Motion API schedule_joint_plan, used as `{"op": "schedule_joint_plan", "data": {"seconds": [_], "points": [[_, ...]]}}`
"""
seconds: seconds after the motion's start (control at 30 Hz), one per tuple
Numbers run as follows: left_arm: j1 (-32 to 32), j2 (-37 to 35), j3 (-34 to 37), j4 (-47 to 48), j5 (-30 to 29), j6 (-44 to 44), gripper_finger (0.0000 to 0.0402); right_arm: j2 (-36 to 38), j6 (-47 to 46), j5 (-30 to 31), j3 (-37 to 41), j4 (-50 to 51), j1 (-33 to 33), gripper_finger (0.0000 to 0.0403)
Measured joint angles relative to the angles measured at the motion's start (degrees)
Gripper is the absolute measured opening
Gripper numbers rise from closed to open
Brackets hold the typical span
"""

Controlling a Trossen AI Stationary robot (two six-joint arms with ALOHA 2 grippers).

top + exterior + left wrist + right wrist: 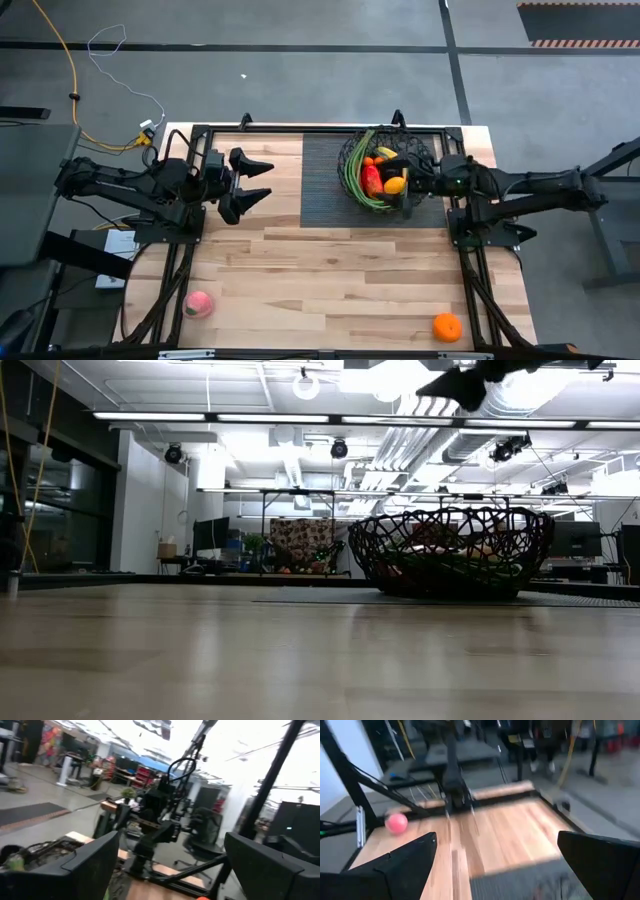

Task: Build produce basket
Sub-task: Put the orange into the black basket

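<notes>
Basket, round, black open-weave wire [388, 168]: sits upper centre-right of the high view, on the right part of a dark ribbed rectangular mat [325, 180] laid on the pale wooden plank table [330, 280].

Left to right, high view:
- Left arm reaches in from the left edge at mid-height. Left gripper [258, 181] is released, its two dark fingers spread apart with nothing between them; it hangs over bare wood just left of the mat, apart from the basket.
- Pink round peach [198, 304] lies lower left on the table, near the front edge, well apart from the basket.
- Inside the basket: long green stalks [352, 180] curve along its left wall; a red-green mango [372, 181] sits beside them; a small orange fruit [394, 186] lies to the right of the mango; a yellow banana [386, 152] shows toward the upper side.
- Right gripper [412, 180] is over the basket's right rim, the arm coming in from the right edge. Fingers are released wide; the right wrist view shows both dark fingers [405, 862] far apart with only table between them.
- Round orange [447, 327] rests lower right, near the front edge of the table, well apart from the basket.

Low view: the basket [450, 550] stands right of centre on the mat, with coloured produce dimly visible through the weave.

Right wrist view: the peach [396, 822] shows at left, on the wood.
</notes>
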State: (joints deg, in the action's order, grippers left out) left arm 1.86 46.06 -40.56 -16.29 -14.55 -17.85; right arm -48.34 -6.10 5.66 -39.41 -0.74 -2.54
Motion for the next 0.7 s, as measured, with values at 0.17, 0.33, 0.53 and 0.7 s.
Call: {"op": "schedule_joint_plan", "data": {"seconds": [0.17, 0.33, 0.53, 0.7], "points": [[0.0, 0.0, 0.0, 0.2, 0.6, 0.9, 0.0348, -1.6, -0.1, 0.2, -0.4, -3.3, 0.7, 0.0397], [-0.1, 0.0, 0.0, 0.2, 0.3, 3.3, 0.0348, -1.6, 0.1, 0.2, -0.6, -3.4, 0.7, 0.0397], [-0.1, 0.0, 0.0, 0.2, 0.3, 3.5, 0.0348, -1.6, 0.1, -0.3, -0.6, -3.4, 0.7, 0.0397], [-0.1, 0.0, 0.0, 0.2, 0.4, 3.5, 0.0348, -1.6, -0.2, -0.4, -0.6, -3.4, 0.7, 0.0397]]}}
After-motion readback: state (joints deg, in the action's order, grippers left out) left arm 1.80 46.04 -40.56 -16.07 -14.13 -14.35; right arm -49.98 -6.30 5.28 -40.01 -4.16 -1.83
